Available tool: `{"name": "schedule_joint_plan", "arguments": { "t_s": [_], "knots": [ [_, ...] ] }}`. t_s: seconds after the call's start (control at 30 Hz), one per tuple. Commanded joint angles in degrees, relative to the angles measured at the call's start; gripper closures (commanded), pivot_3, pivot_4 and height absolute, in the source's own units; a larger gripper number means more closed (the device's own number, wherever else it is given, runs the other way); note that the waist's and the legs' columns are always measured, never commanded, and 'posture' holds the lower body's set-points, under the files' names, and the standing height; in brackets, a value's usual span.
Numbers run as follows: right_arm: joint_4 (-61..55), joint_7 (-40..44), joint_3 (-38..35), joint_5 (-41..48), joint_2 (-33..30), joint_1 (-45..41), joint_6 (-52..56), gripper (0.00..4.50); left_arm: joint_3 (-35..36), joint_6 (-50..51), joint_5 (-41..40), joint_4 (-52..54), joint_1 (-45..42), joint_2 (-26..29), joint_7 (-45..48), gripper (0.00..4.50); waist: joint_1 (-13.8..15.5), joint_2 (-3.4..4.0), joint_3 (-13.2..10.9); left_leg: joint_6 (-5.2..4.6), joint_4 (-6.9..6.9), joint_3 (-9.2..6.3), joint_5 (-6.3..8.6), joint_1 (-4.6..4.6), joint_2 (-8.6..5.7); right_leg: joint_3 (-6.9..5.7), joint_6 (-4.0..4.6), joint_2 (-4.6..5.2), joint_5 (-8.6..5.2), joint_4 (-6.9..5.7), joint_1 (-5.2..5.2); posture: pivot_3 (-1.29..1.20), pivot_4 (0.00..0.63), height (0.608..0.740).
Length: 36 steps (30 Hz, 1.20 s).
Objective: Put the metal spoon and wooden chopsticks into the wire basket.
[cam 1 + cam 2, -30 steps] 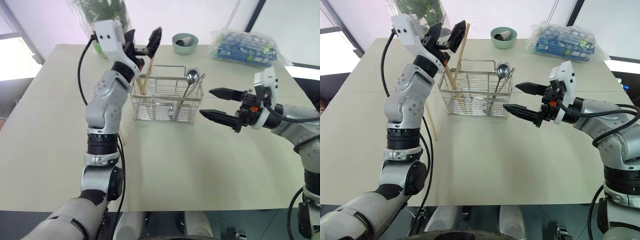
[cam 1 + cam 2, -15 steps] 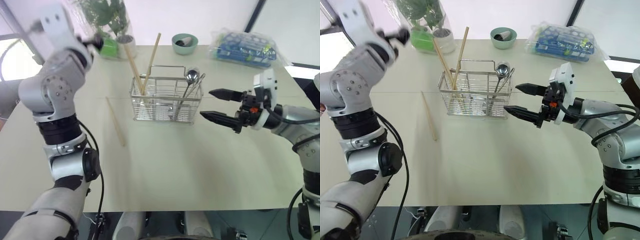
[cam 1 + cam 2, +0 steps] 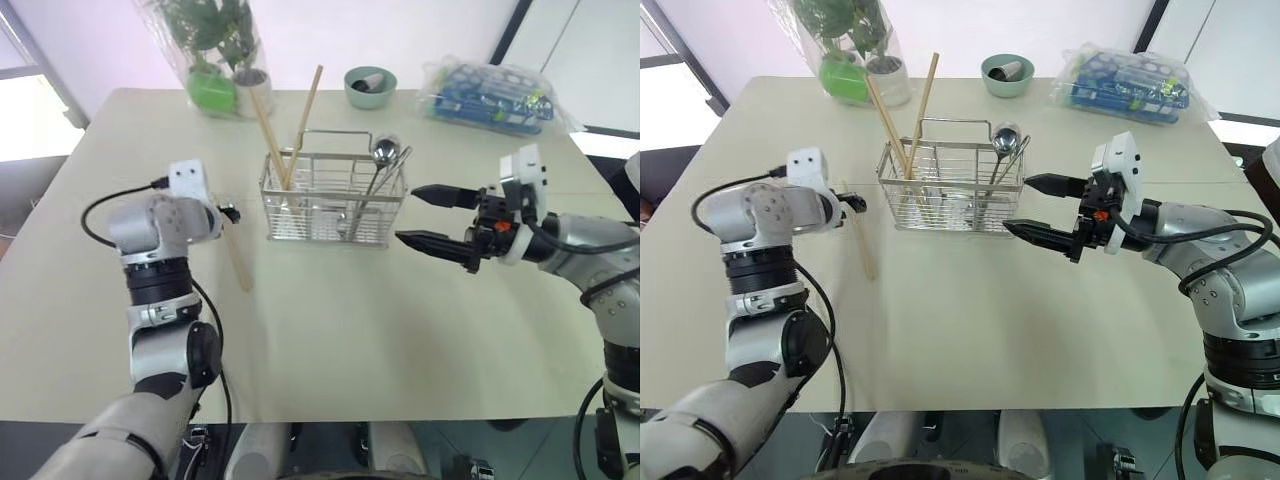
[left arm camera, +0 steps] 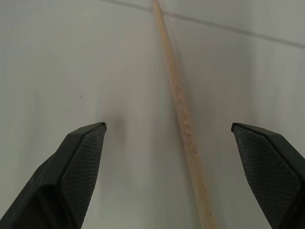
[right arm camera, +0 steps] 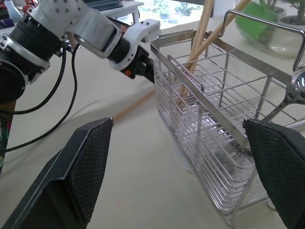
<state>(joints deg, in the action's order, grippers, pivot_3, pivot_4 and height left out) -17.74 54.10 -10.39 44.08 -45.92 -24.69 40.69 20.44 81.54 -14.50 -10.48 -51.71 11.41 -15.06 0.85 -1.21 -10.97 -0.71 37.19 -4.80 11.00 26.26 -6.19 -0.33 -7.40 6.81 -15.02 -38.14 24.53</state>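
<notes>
Left pincer [image 4: 167,157], jaws apart, hangs over the stray chopstick [image 3: 238,262] lying on tabletop [image 3: 330,330] beside the wire basket [image 3: 333,205], prob. to grab it. Two chopsticks [image 3: 300,120] & spoon [image 3: 384,153] already stand inside. Right pincer [image 3: 432,217] waits, jaws apart, near basket.

The wire basket [image 3: 333,205] stands mid-table with two chopsticks [image 3: 303,118] and a spoon [image 3: 384,155] in it. A third chopstick [image 3: 238,262] lies on the table [image 3: 330,330] left of it. A bowl [image 3: 370,86] sits behind.

open tool [image 4: 167,176], chopstick [image 4: 183,119] between fingers
</notes>
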Motion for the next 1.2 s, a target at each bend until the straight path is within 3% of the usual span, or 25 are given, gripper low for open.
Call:
{"name": "schedule_joint_plan", "arguments": {
  "t_s": [0.03, 0.13, 0.23, 0.47, 0.6, 0.73, 0.9, 1.03, 1.2],
  "knots": [
    [-2.8, -0.1, -1.3, 1.3, 0.0, 0.1, -0.3, 0.00, -1.5, -2.1, 1.4, -2.4, -0.9, 0.1, 1.5, 0.08, 0.0, 0.02, 0.0, 0.01, 0.00, 0.00, 0.00, 0.00, 0.00, 0.00, 0.00, 0.01, 0.00, 0.00, -0.01, 0.00, 0.150, 0.687],
    [-3.3, -0.1, -1.6, 1.5, -0.2, 0.4, -0.2, 0.00, -2.0, -3.2, 1.9, -4.6, -0.9, -0.2, 2.6, 0.08, 0.0, 0.13, 0.1, 0.01, 0.00, 0.00, 0.01, -0.01, 0.00, 0.00, 0.00, 0.01, 0.00, 0.00, -0.01, 0.00, 0.150, 0.687],
    [-3.3, -0.5, -1.9, 1.6, -0.2, 0.2, 0.0, 0.00, -1.3, -3.9, 2.1, -6.0, -1.0, -0.6, 3.2, 0.92, 0.1, 0.22, 0.1, 0.01, 0.00, 0.00, 0.01, -0.03, 0.00, 0.00, 0.00, 0.02, 0.00, 0.00, -0.04, 0.00, 0.150, 0.687],
    [-3.1, -1.0, -2.5, 2.2, -0.6, 0.7, 0.1, 0.00, -0.7, -6.9, 3.0, -5.9, -0.9, -0.8, 3.5, 4.42, 1.1, 0.24, 0.1, 0.01, 0.03, 0.00, 0.01, -0.04, -0.03, 0.00, -0.02, 0.04, 0.01, 0.01, -0.06, 0.00, 0.150, 0.687],
    [-2.6, -0.8, -2.3, 2.1, -0.7, 0.1, 0.0, 0.00, 1.1, -13.3, 3.2, -5.7, -2.2, -0.4, 2.8, 4.47, 1.4, 0.22, 0.1, 0.01, 0.03, 0.01, 0.01, -0.03, -0.02, 0.00, -0.02, 0.03, 0.01, 0.01, -0.05, 0.00, 0.150, 0.687],
    [-2.6, -0.4, -1.9, 2.0, -0.8, -0.4, -0.4, 0.00, 1.8, -31.5, 4.7, -8.3, -4.6, 4.6, 4.1, 4.47, 1.2, 0.18, 0.1, 0.02, 0.03, 0.02, 0.00, 0.04, 0.00, 0.00, -0.01, 0.03, 0.02, 0.02, 0.03, 0.00, 0.150, 0.687],
    [-3.1, -0.6, -2.8, 3.7, -1.2, -2.4, 0.8, 0.00, 6.5, -46.0, -2.8, -7.9, -9.3, 8.1, 13.3, 4.47, 1.3, 0.17, 0.1, 0.05, 0.01, 0.03, -0.02, 0.15, 0.05, 0.01, 0.04, 0.02, 0.05, 0.03, 0.17, 0.00, 0.150, 0.687],
    [-3.1, -1.0, -3.6, 5.0, -1.5, -4.1, 1.7, 0.00, 9.1, -47.0, -12.2, -3.8, -13.7, 8.9, 21.8, 4.47, 1.6, 0.15, 0.1, 0.01, 0.06, 0.01, 0.00, 0.16, 0.00, -0.02, 0.03, 0.04, 0.06, 0.09, 0.08, 0.00, 0.150, 0.687],
    [-3.1, -1.1, -3.6, 4.9, -1.5, -4.0, 1.6, 0.00, 7.2, -45.0, -19.5, 0.4, -17.3, 8.2, 27.0, 4.47, 1.2, 0.13, 0.1, -0.07, 0.09, 0.02, -0.03, 0.16, 0.02, -0.02, 0.00, 0.02, 0.07, 0.08, 0.07, 0.00, 0.150, 0.687]
  ]
}}
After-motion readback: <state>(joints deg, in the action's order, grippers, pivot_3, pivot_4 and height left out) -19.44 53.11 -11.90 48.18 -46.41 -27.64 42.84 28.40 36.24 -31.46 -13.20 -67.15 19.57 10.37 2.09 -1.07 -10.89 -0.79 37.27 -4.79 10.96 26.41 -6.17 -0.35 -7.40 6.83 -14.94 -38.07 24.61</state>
